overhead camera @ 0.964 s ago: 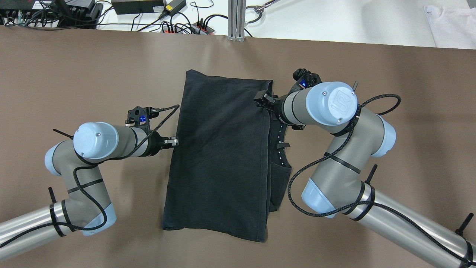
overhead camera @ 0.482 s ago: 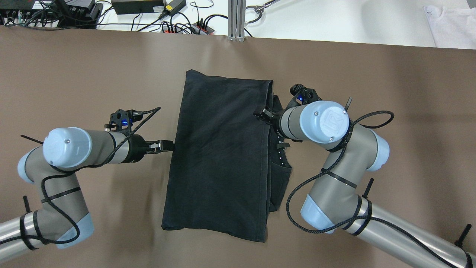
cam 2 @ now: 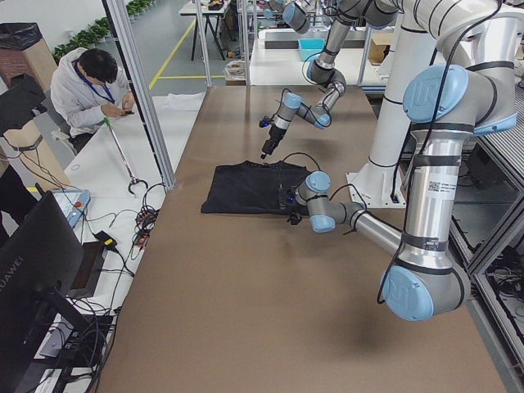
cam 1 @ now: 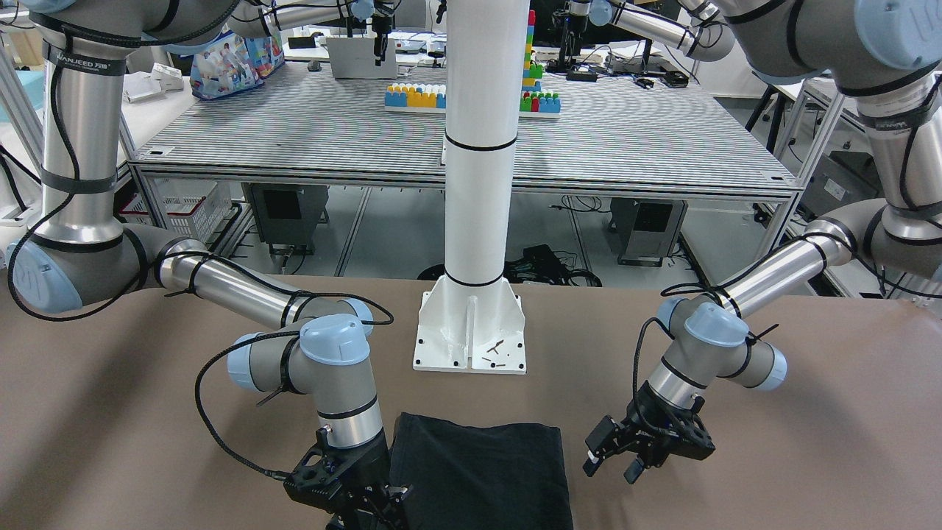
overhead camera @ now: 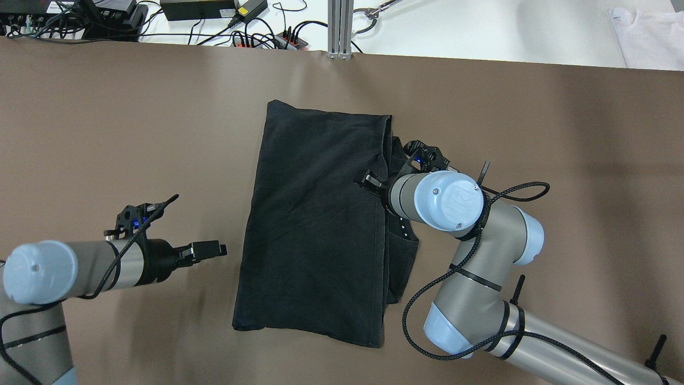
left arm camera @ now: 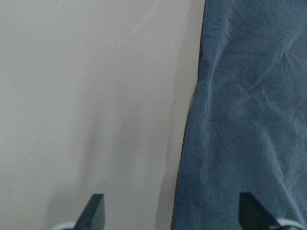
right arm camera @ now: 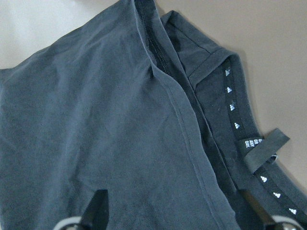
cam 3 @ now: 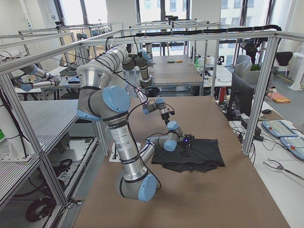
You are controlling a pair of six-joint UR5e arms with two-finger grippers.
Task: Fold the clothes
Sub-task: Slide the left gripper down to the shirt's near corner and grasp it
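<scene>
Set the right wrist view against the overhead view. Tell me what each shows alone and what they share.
Right wrist only: the hanging loop at the neckband and the stitching along the hem, both seen close up. Overhead only: the whole outline of the black garment, and the left pincer beside it, not touching. Both: the garment lying part-folded on the brown table.

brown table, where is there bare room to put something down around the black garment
Bare: the brown table between the black fabric garment and the far edge, and the far left and far right corners. Crowded: the garment's right edge under the right pincer, and the near left by the left pincer.
</scene>
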